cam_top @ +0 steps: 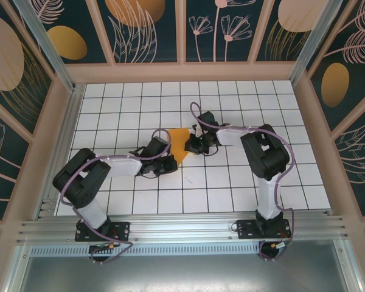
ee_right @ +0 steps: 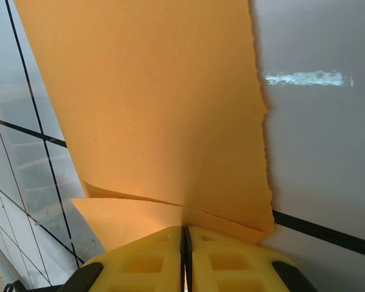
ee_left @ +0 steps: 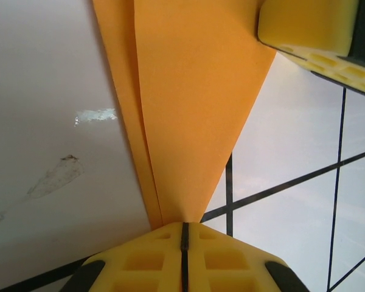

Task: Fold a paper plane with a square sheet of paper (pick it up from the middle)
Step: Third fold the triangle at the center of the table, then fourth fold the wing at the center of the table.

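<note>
— Near the middle of the white tiled worktop [cam_top: 219, 182], where is the sheet of paper [cam_top: 180, 143]?
— Between the two arms, as an orange, creased, tapering shape. The left wrist view shows the sheet of paper [ee_left: 188, 91] in two overlapping layers narrowing to a point.
— State of the left tool [ee_left: 184, 232]?
— Closed, pressing on the paper near that point. From above, the left tool [cam_top: 168, 162] is at the paper's near left side.
— And the right tool [ee_right: 185, 234]?
— Closed on a layered edge of the sheet of paper [ee_right: 158, 103]. From above, the right tool [cam_top: 195, 145] is at the paper's right side.
— Is the paper flat on the tiles?
— No, it is folded into layers.
</note>
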You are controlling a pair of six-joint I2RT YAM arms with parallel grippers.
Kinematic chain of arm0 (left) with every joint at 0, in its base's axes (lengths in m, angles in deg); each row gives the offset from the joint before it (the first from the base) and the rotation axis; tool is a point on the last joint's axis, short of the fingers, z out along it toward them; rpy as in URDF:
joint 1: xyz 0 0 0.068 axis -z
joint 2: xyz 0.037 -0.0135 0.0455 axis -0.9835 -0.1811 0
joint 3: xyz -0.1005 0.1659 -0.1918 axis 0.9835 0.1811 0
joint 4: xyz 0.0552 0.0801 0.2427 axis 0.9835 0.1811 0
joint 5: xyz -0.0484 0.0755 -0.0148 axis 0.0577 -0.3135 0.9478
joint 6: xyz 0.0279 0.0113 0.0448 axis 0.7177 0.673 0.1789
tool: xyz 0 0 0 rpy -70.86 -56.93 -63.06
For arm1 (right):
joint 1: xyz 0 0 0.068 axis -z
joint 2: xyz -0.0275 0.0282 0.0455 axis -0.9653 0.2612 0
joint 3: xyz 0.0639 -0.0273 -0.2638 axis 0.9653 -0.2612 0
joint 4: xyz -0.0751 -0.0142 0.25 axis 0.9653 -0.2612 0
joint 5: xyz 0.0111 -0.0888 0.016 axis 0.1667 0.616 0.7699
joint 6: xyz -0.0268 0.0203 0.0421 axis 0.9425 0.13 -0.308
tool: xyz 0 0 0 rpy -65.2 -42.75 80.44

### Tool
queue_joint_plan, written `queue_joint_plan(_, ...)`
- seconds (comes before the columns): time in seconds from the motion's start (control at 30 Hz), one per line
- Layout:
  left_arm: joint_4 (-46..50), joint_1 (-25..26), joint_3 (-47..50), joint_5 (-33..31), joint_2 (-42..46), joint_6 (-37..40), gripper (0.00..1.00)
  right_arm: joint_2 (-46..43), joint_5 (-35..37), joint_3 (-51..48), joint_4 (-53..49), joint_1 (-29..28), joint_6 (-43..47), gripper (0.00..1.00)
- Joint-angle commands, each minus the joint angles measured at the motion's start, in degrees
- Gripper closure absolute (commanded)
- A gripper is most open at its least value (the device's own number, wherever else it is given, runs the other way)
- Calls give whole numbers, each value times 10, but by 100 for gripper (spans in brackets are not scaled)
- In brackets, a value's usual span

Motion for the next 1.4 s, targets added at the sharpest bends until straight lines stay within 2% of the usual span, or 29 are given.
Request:
queue_joint_plan(0.0, 141, 19, 38, 42, 7, 36, 90, 40, 58, -1, -26, 4, -2, 87)
queue_joint_plan(0.1, 160, 20, 35, 41, 21, 52, 90, 40, 55, 2, -27, 4, -3, 86)
queue_joint_plan(0.2, 196, 20, 27, 6, 45, 67, 90, 36, 50, 7, -27, 4, -3, 86)
queue_joint_plan(0.37, 193, 9, -7, -44, 90, 33, 88, -6, 9, 9, -3, 4, 5, 85)
queue_joint_plan(0.57, 113, -17, -31, -77, 125, -16, 82, -96, -8, -17, 41, 18, -14, 69)
queue_joint_plan(0.7, 73, -18, -52, -90, 98, -31, 74, -142, 43, -65, 59, 33, -31, 55)
queue_joint_plan(0.8, 43, -18, -69, -80, 74, -39, 73, -151, 54, -92, 70, 46, -35, 52)
queue_joint_plan(1.0, 10, -18, -87, -59, 28, -46, 72, -135, 44, -107, 86, 48, -37, 49)
queue_joint_plan(1.23, 17, -21, -109, -112, -9, -51, 79, -114, 36, -104, 94, 48, -39, 49)
queue_joint_plan(1.37, 7, -25, -113, -119, -39, -55, 81, -107, 32, -103, 96, 48, -40, 49)
